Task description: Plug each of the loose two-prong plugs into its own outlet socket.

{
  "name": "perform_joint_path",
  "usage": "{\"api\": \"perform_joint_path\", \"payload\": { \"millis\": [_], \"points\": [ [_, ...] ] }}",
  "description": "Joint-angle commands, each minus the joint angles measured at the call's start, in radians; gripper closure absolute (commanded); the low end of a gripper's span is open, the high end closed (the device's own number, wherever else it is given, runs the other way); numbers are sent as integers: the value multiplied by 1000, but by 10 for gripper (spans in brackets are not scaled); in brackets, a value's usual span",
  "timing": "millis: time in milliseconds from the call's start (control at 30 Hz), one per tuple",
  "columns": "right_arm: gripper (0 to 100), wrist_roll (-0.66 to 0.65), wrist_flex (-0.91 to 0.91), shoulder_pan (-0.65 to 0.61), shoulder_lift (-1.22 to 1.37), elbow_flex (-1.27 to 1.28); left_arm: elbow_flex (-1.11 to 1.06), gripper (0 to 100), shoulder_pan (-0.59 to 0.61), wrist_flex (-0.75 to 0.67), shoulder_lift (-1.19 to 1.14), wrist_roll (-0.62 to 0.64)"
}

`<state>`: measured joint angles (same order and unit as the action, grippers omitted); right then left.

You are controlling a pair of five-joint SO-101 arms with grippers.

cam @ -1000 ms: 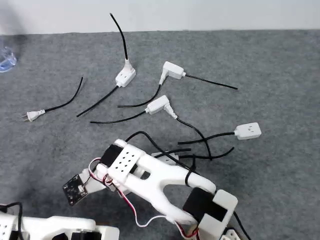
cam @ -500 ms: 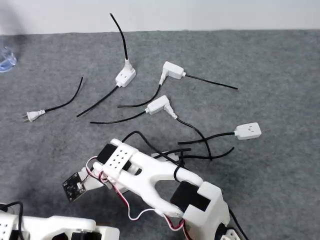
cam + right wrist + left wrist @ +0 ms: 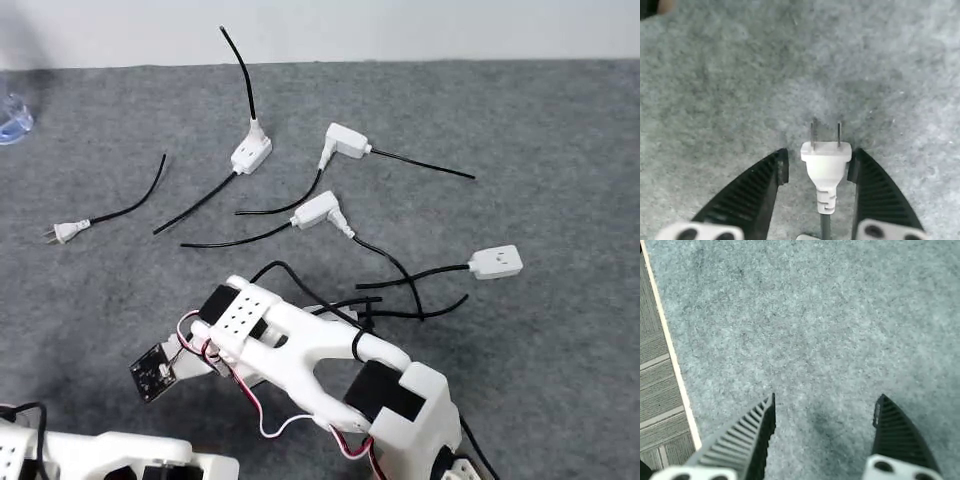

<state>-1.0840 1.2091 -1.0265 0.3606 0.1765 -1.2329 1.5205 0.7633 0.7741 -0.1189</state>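
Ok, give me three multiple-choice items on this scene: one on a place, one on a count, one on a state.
1. Where does the white plug lie in the right wrist view?
A. Between the right gripper's jaws
B. Inside an outlet socket
C. Hanging clear of the table

2. How many prongs does that plug have?
A. One
B. Two
C. Three

3. How do the left gripper's jaws stand?
A. Shut on a cord
B. Shut on nothing
C. Open over bare mat

Answers: 1 A, the jaws flank the plug on both sides; 2 B, two metal prongs stick out of its face; 3 C, the jaws stand wide apart with nothing but mat between them.
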Motion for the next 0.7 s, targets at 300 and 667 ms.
{"api": "perform_joint_path", "payload": {
  "millis": [300, 667],
  "points": [
    [985, 0, -64, 39, -2, 9, 5, 705, -44, -20, 8, 6],
    [991, 293, -19, 295, -277, -54, 19, 705, -390, -17, 9, 9]
  ]
}}
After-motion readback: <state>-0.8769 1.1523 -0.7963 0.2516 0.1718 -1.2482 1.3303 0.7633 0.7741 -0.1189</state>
